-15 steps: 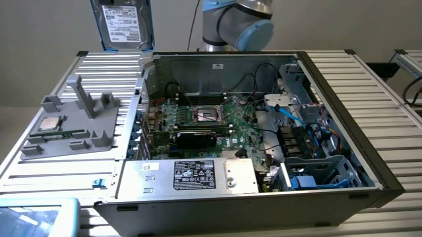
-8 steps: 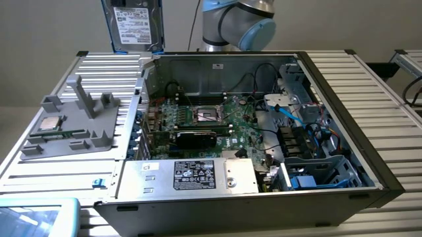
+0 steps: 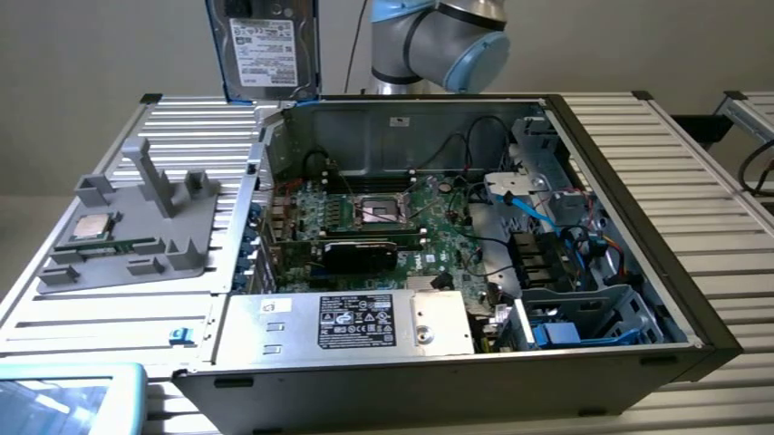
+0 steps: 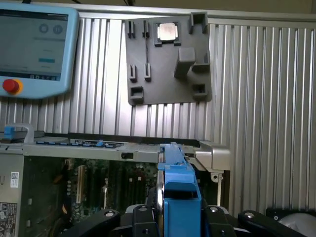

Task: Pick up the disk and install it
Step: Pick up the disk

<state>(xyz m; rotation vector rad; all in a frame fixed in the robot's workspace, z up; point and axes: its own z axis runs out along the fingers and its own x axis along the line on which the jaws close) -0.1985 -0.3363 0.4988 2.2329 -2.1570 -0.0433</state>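
Observation:
The disk hangs upright in the air above the far corner of the open computer case, at the exterior view's left. It is silver-grey with a white label and a blue carrier frame. In the wrist view the blue carrier edge of the disk stands between the black fingers of my gripper, which is shut on it. The motherboard lies in the case below it. The grey and blue arm rises behind the case.
A grey fixture plate with a small square CPU chip lies beside the case. A silver box with a black-and-white label fills the case's near corner. A drive cage sits at the exterior view's right. A teach pendant rests on the ribbed table.

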